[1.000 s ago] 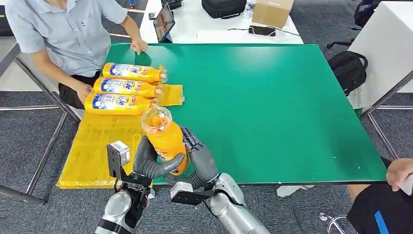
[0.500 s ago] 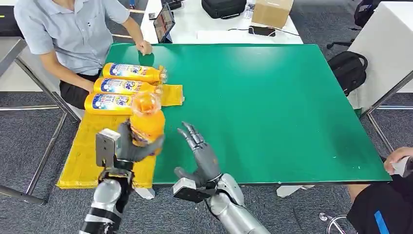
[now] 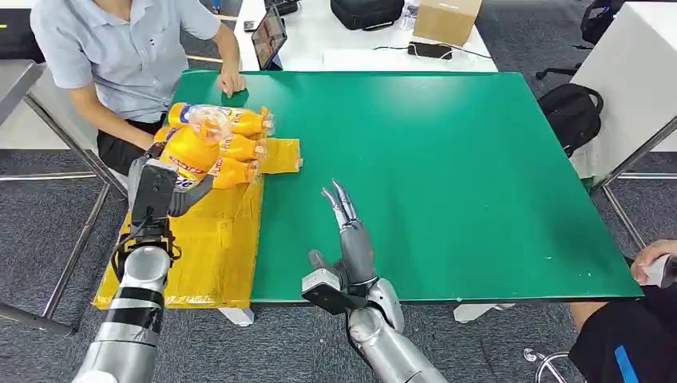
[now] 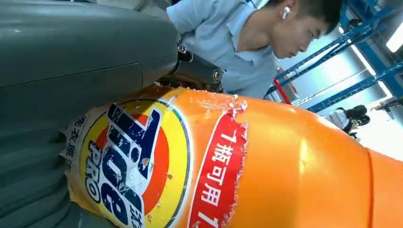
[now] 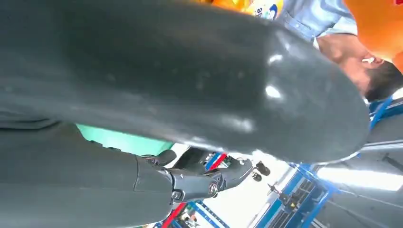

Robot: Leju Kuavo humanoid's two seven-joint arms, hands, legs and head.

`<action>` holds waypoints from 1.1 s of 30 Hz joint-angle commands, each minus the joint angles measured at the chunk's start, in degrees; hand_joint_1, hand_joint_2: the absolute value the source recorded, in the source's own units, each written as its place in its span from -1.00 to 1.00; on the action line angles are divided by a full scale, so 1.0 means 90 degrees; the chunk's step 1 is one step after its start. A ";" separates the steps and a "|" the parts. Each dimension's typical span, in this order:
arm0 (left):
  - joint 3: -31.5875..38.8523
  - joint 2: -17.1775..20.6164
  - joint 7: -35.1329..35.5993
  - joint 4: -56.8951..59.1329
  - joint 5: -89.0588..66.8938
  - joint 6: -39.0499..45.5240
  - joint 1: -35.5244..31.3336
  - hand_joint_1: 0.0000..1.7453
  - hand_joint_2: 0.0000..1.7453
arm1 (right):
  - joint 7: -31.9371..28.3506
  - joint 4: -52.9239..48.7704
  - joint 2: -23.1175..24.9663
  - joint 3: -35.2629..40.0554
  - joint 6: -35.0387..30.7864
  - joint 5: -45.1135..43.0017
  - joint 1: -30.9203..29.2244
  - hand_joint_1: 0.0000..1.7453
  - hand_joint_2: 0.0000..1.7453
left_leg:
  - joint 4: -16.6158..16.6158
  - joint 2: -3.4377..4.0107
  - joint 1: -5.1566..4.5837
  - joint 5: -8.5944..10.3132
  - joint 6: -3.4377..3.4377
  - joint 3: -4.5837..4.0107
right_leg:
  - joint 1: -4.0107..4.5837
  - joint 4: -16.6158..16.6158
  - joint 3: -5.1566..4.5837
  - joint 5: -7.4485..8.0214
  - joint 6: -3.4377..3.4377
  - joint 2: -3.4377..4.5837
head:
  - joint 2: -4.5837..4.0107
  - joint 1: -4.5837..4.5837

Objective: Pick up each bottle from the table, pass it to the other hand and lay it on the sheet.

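My left hand (image 3: 164, 191) grips an orange detergent bottle (image 3: 190, 150) with a clear cap, held above the yellow sheet (image 3: 192, 239) on the table's left side. The left wrist view has the same bottle (image 4: 247, 161) close up, its blue and yellow label against my hand (image 4: 71, 95). Three matching bottles lie in a row at the sheet's far end; the held bottle hides part of them, and the farthest bottle (image 3: 239, 120) is plainest. My right hand (image 3: 351, 239) stands open over the green table (image 3: 447, 175) near its front edge, holding nothing, fingers up and apart.
A person in a light blue shirt (image 3: 120, 56) sits at the far left corner, one hand (image 3: 231, 80) on the table. Another person's hand (image 3: 655, 275) is at the front right corner. A white desk with a tablet (image 3: 269, 36), bag and box stands behind.
My left hand has carried the bottle away from the right hand, leftward and farther over the sheet toward the lying bottles. The right hand drew back to the right.
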 commanded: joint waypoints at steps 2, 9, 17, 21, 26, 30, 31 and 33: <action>0.0135 0.0142 0.0015 0.0685 -0.0004 -0.0007 -0.0422 1.00 1.00 | -0.0211 0.0040 -0.0092 -0.0168 -0.0021 -0.0055 -0.0130 -1.00 -1.00 | -0.0003 -0.0001 0.0000 -0.0003 0.0006 0.0013 | 0.0003 -0.0003 0.0013 -0.0004 -0.0012 -0.0007 | 0.0000 0.0000; -0.0406 0.0672 0.0929 0.1837 -0.2304 0.0191 -0.0954 1.00 1.00 | -0.0211 0.0223 -0.0045 -0.0313 0.0244 -0.0115 -0.0206 -1.00 -1.00 | -0.0002 -0.0003 0.0001 0.0000 0.0005 0.0012 | 0.0005 -0.0001 0.0013 -0.0002 -0.0014 -0.0010 | 0.0000 0.0000; -0.1570 0.1073 0.1013 0.3693 -0.3835 -0.0941 -0.1142 1.00 1.00 | -0.0211 0.0132 -0.0096 -0.0144 0.0808 -0.0319 -0.0200 -1.00 -1.00 | -0.0014 0.0003 -0.0002 -0.0005 0.0009 0.0044 | 0.0003 -0.0011 0.0041 -0.0008 -0.0020 -0.0006 | 0.0000 0.0000; -0.1930 0.1227 0.1203 0.4082 -0.4129 -0.1288 -0.1407 1.00 1.00 | -0.0211 0.0130 -0.0086 -0.0056 0.0880 -0.0459 -0.0267 -1.00 -1.00 | 0.0000 0.0004 0.0002 -0.0002 0.0003 0.0013 | 0.0005 0.0002 0.0013 -0.0007 -0.0013 -0.0007 | 0.0000 0.0000; -0.2120 0.1321 0.1147 0.4462 -0.4098 -0.1563 -0.1511 1.00 1.00 | -0.0211 -0.0017 -0.0113 0.0029 0.0918 -0.0737 -0.0251 -1.00 -1.00 | -0.0003 0.0018 -0.0001 -0.0002 0.0003 0.0018 | 0.0003 0.0002 0.0012 -0.0001 -0.0016 0.0007 | 0.0000 0.0000; -0.2076 0.1419 0.0978 0.4540 -0.3928 -0.1768 -0.1508 1.00 1.00 | -0.0211 0.0009 -0.0098 0.0090 0.1008 -0.0793 -0.0265 -1.00 -1.00 | -0.0008 0.0024 0.0000 -0.0001 0.0005 0.0033 | 0.0005 -0.0003 0.0025 0.0002 -0.0020 0.0012 | 0.0000 0.0000; -0.2076 0.1419 0.0978 0.4540 -0.3928 -0.1768 -0.1508 1.00 1.00 | -0.0211 0.0009 -0.0098 0.0090 0.1008 -0.0793 -0.0265 -1.00 -1.00 | -0.0005 0.0025 -0.0001 -0.0001 0.0003 0.0030 | 0.0003 0.0001 0.0020 0.0002 -0.0014 0.0015 | 0.0000 0.0000; -0.2019 0.1506 0.0686 0.4566 -0.3710 -0.1982 -0.1530 1.00 1.00 | -0.0211 0.0055 -0.0080 0.0134 0.1053 -0.0849 -0.0288 -1.00 -1.00 | -0.0006 0.0029 0.0000 -0.0002 0.0003 0.0037 | 0.0003 0.0004 0.0026 0.0002 -0.0017 0.0018 | 0.0000 0.0000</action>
